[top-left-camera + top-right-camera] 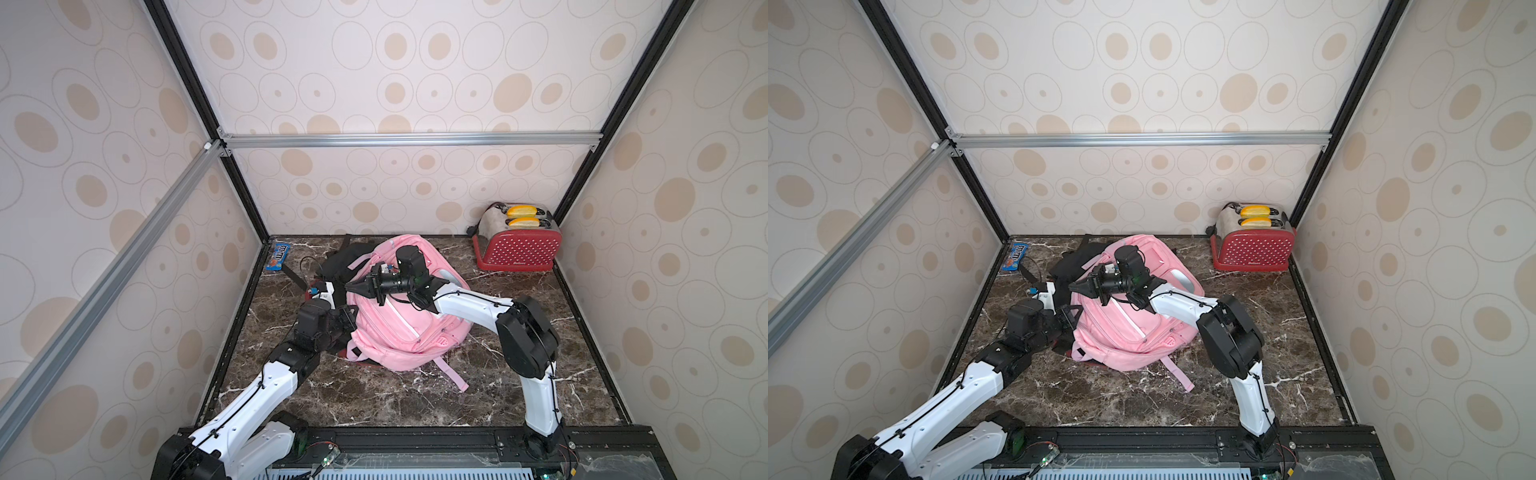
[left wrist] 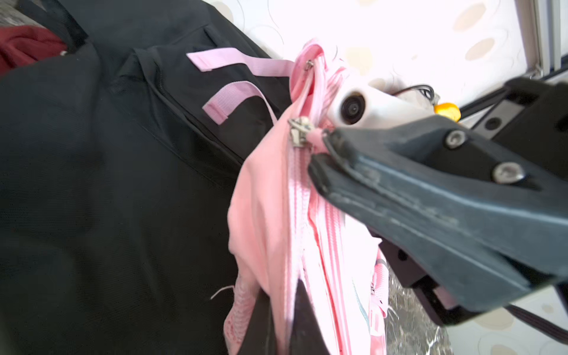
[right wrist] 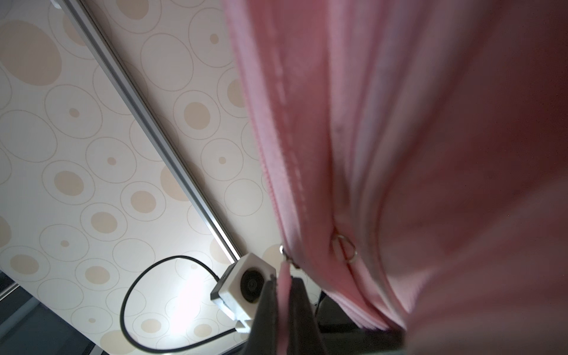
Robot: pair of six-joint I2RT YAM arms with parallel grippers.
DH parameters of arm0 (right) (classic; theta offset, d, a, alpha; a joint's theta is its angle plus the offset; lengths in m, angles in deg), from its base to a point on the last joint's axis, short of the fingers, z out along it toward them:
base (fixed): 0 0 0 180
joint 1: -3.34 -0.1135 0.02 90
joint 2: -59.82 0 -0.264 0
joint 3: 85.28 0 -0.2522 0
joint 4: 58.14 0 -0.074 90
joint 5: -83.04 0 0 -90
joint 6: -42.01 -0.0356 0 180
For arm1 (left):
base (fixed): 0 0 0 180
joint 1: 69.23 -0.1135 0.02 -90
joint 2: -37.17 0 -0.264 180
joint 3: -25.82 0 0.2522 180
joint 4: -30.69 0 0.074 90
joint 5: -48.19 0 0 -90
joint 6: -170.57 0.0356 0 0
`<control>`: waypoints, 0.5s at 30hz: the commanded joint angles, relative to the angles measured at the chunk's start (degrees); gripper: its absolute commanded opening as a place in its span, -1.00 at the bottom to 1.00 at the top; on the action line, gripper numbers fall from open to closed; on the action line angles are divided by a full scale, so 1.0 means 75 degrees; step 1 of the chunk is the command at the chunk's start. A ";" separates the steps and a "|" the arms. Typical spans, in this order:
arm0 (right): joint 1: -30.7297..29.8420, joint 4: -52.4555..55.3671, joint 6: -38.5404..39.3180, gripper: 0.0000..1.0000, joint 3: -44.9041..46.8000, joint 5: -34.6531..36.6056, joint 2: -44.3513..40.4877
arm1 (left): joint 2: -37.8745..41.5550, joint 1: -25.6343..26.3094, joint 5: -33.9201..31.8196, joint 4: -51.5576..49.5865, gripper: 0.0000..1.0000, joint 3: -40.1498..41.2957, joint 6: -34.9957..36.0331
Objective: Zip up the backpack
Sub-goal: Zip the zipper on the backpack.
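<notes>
While the left gripper (image 1: 349, 319) pinches an edge of the backpack (image 1: 386, 340), the right gripper (image 1: 349, 286) is clamped on the zipper pull (image 2: 318, 139) nearby, the zipper (image 2: 295, 190) running between the 2.

Both top views look steeply down; each wrist view sits close against the backpack (image 2: 270, 215).

Small booth. Back wall (image 1: 395, 83) stands well beyond right pincer (image 1: 348, 286). Side wall (image 1: 83, 166) faces pincer tip; other side wall (image 1: 685, 208) on opposite side. All walls cream, tan spots inside thin rings. Silver bar (image 1: 411, 139) crosses back wall, high above pincer. Second silver bar (image 1: 104, 286) slants down side wall. Black posts (image 1: 632, 83) in back corners. Bench (image 1: 374, 399) below pincer: dark brown stone look, white veins. Black rail (image 1: 415, 440) on bench's near edge. Light bright, even.
</notes>
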 commanded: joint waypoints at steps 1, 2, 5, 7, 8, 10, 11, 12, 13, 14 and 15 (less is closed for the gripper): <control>0.0011 -0.1372 0.0098 -1.00 -0.0568 -0.0377 -0.0183 | -0.0226 0.0102 0.0478 0.0771 -1.00 -0.0072 -0.0146; 0.0036 -0.1414 0.0076 -1.00 -0.0501 -0.0338 -0.0204 | -0.0254 0.0105 0.0492 0.0763 -1.00 -0.0073 -0.0146; 0.0120 -0.1665 -0.0062 -1.00 -0.0285 -0.0222 -0.0250 | -0.0240 0.0100 0.0492 0.0743 -1.00 0.0017 -0.0078; 0.0150 -0.1923 -0.0252 -1.00 -0.0199 -0.0165 -0.0204 | -0.0171 0.0100 0.0411 0.0702 -1.00 0.0128 -0.0037; 0.0141 -0.1967 -0.0292 -1.00 -0.0184 -0.0147 -0.0191 | -0.0140 0.0100 0.0397 0.0643 -1.00 0.0167 -0.0007; 0.0149 -0.1959 -0.0295 -1.00 -0.0147 -0.0085 -0.0207 | -0.0092 0.0100 0.0394 0.0618 -1.00 0.0258 0.0015; 0.0148 -0.1954 -0.0306 -1.00 -0.0136 -0.0073 -0.0214 | -0.0055 0.0103 0.0405 0.0630 -1.00 0.0314 0.0017; 0.0151 -0.1998 -0.0342 -1.00 -0.0112 -0.0029 -0.0209 | -0.0017 0.0096 0.0406 0.0631 -1.00 0.0351 0.0018; 0.0148 -0.2018 -0.0361 -1.00 -0.0093 -0.0001 -0.0209 | 0.0004 0.0100 0.0424 0.0631 -1.00 0.0391 0.0018; 0.0150 -0.2023 -0.0383 -1.00 -0.0066 0.0035 -0.0217 | 0.0033 0.0105 0.0421 0.0647 -1.00 0.0447 -0.0008; 0.0145 -0.2036 -0.0399 -1.00 -0.0047 0.0070 -0.0219 | 0.0074 0.0104 0.0441 0.0719 -1.00 0.0506 -0.0032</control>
